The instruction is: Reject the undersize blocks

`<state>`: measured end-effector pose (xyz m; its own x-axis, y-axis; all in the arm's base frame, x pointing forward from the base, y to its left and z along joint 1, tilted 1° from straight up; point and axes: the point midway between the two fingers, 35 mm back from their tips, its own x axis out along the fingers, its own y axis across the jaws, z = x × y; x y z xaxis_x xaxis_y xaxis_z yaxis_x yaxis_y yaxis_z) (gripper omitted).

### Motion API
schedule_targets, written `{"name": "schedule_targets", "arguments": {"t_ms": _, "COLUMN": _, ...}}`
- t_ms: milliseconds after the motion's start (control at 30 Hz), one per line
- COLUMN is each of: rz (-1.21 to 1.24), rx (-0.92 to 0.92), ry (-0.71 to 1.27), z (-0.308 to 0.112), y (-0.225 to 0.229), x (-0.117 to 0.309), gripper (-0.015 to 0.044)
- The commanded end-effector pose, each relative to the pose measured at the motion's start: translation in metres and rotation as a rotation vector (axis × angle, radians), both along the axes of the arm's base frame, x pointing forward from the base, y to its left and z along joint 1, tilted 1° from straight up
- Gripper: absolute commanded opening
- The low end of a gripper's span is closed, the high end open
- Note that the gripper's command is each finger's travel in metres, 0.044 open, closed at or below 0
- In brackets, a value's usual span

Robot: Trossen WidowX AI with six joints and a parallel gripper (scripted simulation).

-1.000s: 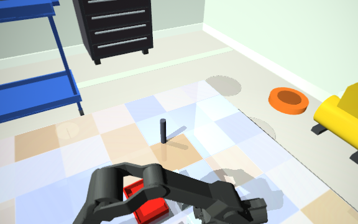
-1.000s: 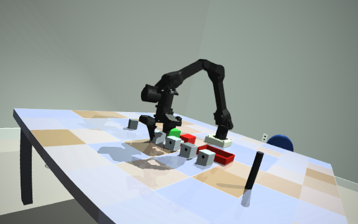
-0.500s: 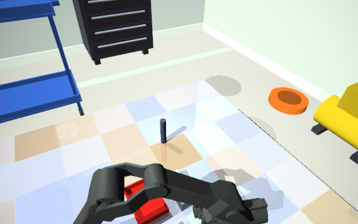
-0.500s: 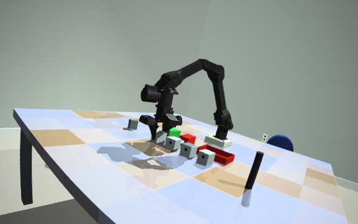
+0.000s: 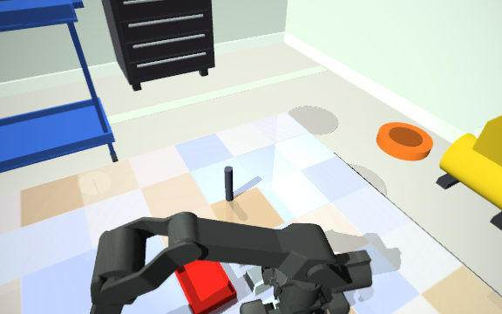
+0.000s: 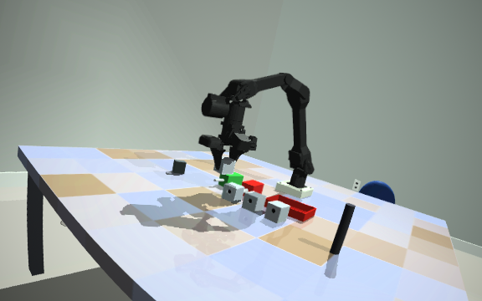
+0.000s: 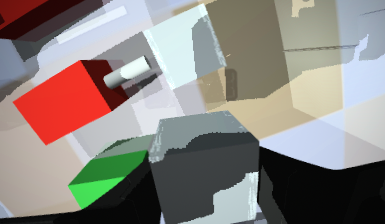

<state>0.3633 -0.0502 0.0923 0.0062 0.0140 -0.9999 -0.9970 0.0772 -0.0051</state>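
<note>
Over the tabletop in the exterior view, left to right, I have a dark cube-shaped block (image 6: 179,166) standing well apart; then my black parallel-jaw gripper (image 6: 224,160) (image 7: 198,150), fingers pinching a grey steel block (image 6: 227,166) (image 7: 205,175), its lower edge cut off in the wrist view; the green gauge's block-shaped handle (image 6: 231,180) (image 7: 105,172) is partly hidden; three bored grey blocks stand left of the red reject tray (image 5: 205,285) (image 6: 304,214), bore sizes too small to judge.
</note>
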Motion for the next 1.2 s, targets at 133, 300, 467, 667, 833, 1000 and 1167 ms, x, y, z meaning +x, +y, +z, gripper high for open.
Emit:
{"name": "schedule_targets", "arguments": {"t_ms": 133, "rz": 0.008, "rx": 0.01, "ry": -0.027, "z": 0.013, "y": 0.092, "x": -0.022, "gripper": 0.0}}
{"name": "schedule_targets", "arguments": {"t_ms": 300, "rz": 0.0, "rx": 0.014, "ry": -0.024, "z": 0.013, "y": 0.144, "x": -0.051, "gripper": 0.0}}
{"name": "schedule_targets", "arguments": {"t_ms": 467, "rz": -0.009, "rx": 0.019, "ry": -0.021, "z": 0.012, "y": 0.188, "x": -0.087, "gripper": 0.0}}
{"name": "schedule_targets", "arguments": {"t_ms": 667, "rz": -0.017, "rx": 0.023, "ry": -0.018, "z": 0.01, "y": 0.223, "x": -0.132, "gripper": 0.0}}
{"name": "schedule_targets", "arguments": {"t_ms": 833, "rz": -0.018, "rx": 0.023, "ry": -0.017, "z": 0.009, "y": 0.225, "x": -0.133, "gripper": 0.0}}
{"name": "schedule_targets", "arguments": {"t_ms": 1000, "rz": -0.018, "rx": 0.024, "ry": -0.018, "z": 0.001, "y": 0.225, "x": -0.133, "gripper": 0.0}}
{"name": "schedule_targets", "arguments": {"t_ms": 1167, "rz": -0.018, "rx": 0.024, "ry": -0.018, "z": -0.009, "y": 0.226, "x": -0.132, "gripper": 0.0}}
